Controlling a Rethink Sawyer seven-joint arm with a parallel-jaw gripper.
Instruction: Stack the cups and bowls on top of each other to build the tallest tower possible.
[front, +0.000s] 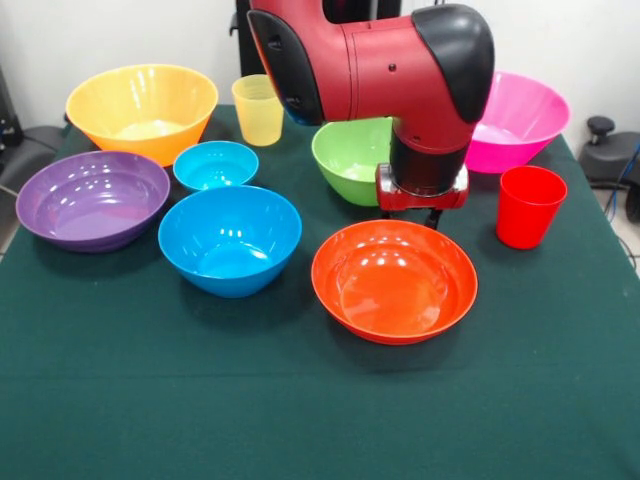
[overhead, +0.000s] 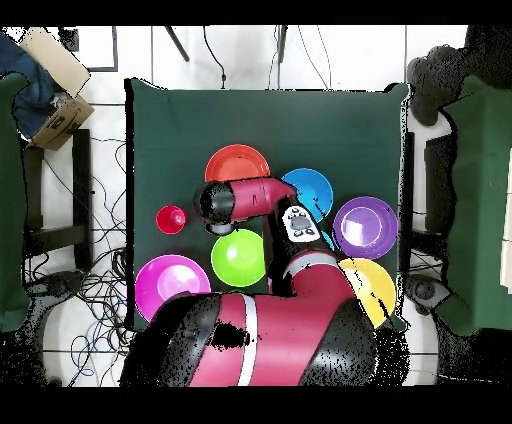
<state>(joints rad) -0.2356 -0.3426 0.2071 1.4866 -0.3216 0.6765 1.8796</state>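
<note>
The bowls stand singly on the green cloth, none stacked. In the front view I see the yellow-orange bowl (front: 142, 108), purple bowl (front: 92, 198), small blue bowl (front: 215, 165), big blue bowl (front: 230, 238), red-orange bowl (front: 394, 280), green bowl (front: 345, 160) and pink bowl (front: 520, 120). The yellow cup (front: 259, 108) stands at the back and the red cup (front: 529, 205) at the right. The light green cup is out of view. My gripper (front: 422, 205) hangs low between the green bowl and the far rim of the red-orange bowl. The arm's head hides it in the overhead view.
The arm's bulky red and black body (front: 380, 60) reaches over the table's back middle. In the overhead view it (overhead: 260, 330) covers the near part of the table. Cardboard boxes (overhead: 55, 90) and cables lie on the floor beside the table.
</note>
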